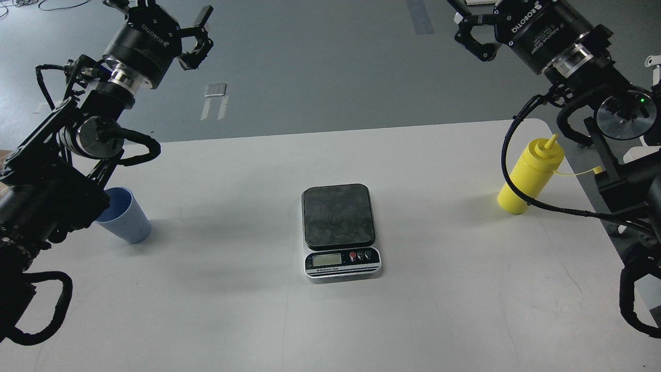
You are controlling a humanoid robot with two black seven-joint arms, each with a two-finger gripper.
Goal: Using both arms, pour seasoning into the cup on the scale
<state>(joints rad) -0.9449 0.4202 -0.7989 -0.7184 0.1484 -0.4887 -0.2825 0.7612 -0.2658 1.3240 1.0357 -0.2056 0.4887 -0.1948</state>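
Note:
The dark-topped scale (338, 214) sits in the middle of the white table (413, 310) with nothing on its platform. At the left stands the light blue cup (128, 219), its left side hidden behind my left arm. The yellow seasoning bottle (529, 175) stands upright at the right, cap hanging off on its tether, with a cable of my right arm crossing in front of it. My left gripper (165, 15) hangs high at the top left, open and empty, far above the cup. My right gripper (477, 18) is raised at the top right, open and empty, partly cut by the frame edge.
The table's far edge runs across at about a third of the way down, with a rounded corner behind the bottle. Grey floor lies beyond, with a small grey plate (216, 90) on it. Arm links and cable loops crowd both sides.

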